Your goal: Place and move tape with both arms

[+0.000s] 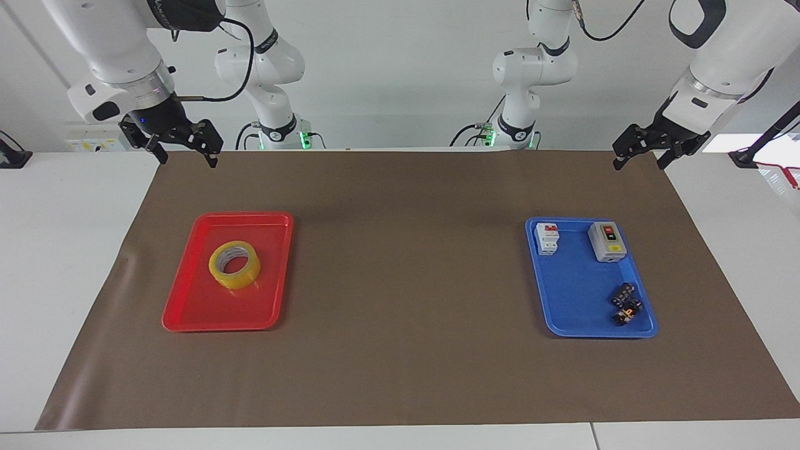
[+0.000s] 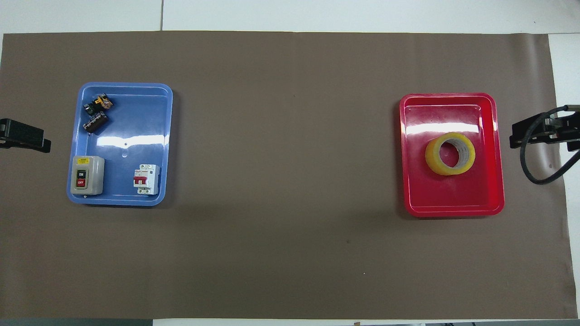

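The tape (image 1: 234, 264), a yellow roll with a white core, lies flat in the red tray (image 1: 187, 312) at the right arm's end of the brown mat. In the overhead view the tape (image 2: 449, 153) sits mid-tray (image 2: 453, 210). My right gripper (image 1: 187, 161) hangs open and empty over the middle of the mat's right side, apart from the tray, and shows at the overhead view's edge (image 2: 525, 133). My left gripper (image 1: 639, 164) waits open and empty over the middle of the mat's left side, seen in the overhead view (image 2: 27, 138) too.
A blue tray (image 1: 565, 325) at the left arm's end holds a grey switch box (image 1: 607, 241), a white breaker (image 1: 547, 238) and small black parts (image 1: 625, 303). Two smaller white arms stand at the table's robot end. Bare brown mat (image 1: 406, 262) lies between the trays.
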